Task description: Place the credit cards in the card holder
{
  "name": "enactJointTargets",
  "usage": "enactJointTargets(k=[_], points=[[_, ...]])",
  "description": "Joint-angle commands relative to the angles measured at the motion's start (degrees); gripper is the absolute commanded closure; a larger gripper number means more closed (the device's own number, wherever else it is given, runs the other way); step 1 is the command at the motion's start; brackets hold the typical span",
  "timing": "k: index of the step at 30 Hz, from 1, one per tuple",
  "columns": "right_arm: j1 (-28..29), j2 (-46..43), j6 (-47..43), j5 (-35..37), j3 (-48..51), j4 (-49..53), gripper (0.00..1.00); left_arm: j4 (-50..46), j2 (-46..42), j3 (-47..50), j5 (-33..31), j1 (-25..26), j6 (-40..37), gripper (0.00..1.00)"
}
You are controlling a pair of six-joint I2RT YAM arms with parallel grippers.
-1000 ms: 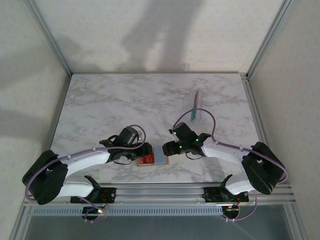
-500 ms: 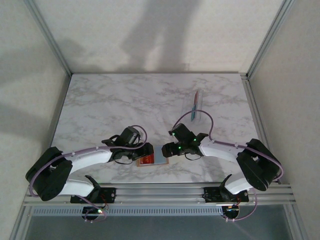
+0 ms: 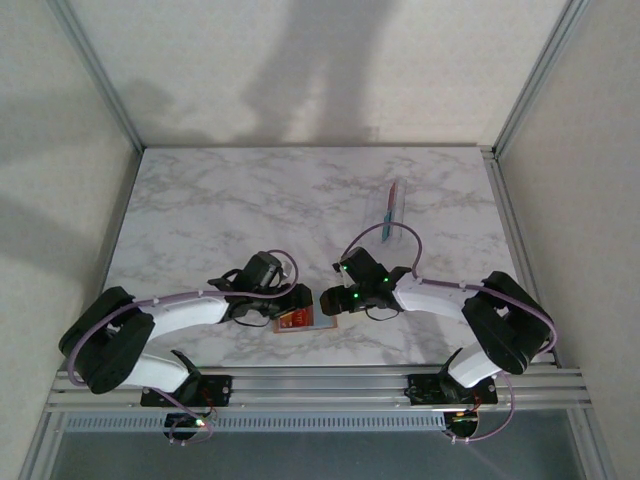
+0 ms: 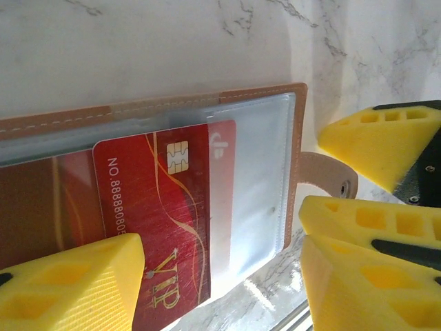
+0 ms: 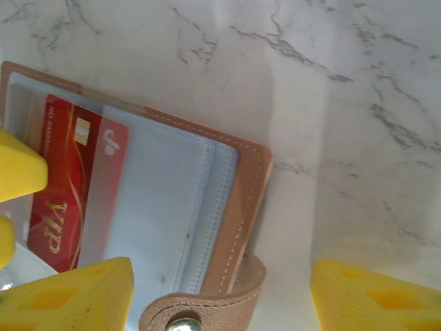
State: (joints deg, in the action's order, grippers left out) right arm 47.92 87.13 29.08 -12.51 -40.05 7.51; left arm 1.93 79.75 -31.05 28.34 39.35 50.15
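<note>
The tan card holder (image 3: 303, 322) lies open on the marble near the front edge, between my two grippers. A red VIP credit card (image 4: 158, 200) sits partly inside its clear pocket (image 4: 255, 165), one end sticking out. My left gripper (image 4: 220, 289) is open, with one finger (image 4: 69, 286) over the red card's corner and the other past the holder's edge. My right gripper (image 5: 224, 303) is open over the clasp tab (image 5: 207, 310) without touching it. More credit cards (image 3: 393, 210) stand on edge at the back right.
The right gripper's yellow finger (image 4: 382, 145) reaches into the left wrist view beside the clasp tab (image 4: 324, 176). The aluminium rail (image 3: 320, 385) runs just in front of the holder. Frame posts and white walls bound the marble table (image 3: 220, 210).
My right gripper has shifted slightly left over the holder's right half and now covers its blue pockets. The left arm has edged slightly right. The holder stays in place, but the red card has slid slightly right.
</note>
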Motion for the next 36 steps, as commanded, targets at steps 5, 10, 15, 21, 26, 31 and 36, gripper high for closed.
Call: enactJointTargets(k=[5,10,15,21,26,31,36], points=[[0.16,0.03,1.68,-1.31,1.85,-2.47,0.31,3.24,0.87,-0.93,2.51,1.06,1.93,0.39],[0.33,-1.56,0.10,2.34,0.95,0.74,0.22,5.02,-0.89,0.43,4.05,0.93,2.85,0.39],[1.94,-1.75,-0.85,8.10,-2.20,4.71,0.01,-0.95,-10.86,3.66,0.42,-2.66,2.88,0.39],[5.84,1.14,-1.64,13.16,-7.36,5.80,0.01,-7.25,-18.26,6.78,-2.34,-8.70,1.41,0.48],[10.35,5.10,-2.08,19.64,-11.73,6.54,0.01,-6.26,-14.60,8.47,-2.38,-10.50,0.15,0.60],[13.15,9.57,-2.22,24.38,-14.45,6.47,0.01,-2.60,-12.04,10.15,-2.20,-10.60,0.65,0.61],[15.57,14.14,-2.30,27.16,-17.43,8.04,0.01,-3.16,-10.29,10.21,-3.26,-10.61,0.30,0.61]])
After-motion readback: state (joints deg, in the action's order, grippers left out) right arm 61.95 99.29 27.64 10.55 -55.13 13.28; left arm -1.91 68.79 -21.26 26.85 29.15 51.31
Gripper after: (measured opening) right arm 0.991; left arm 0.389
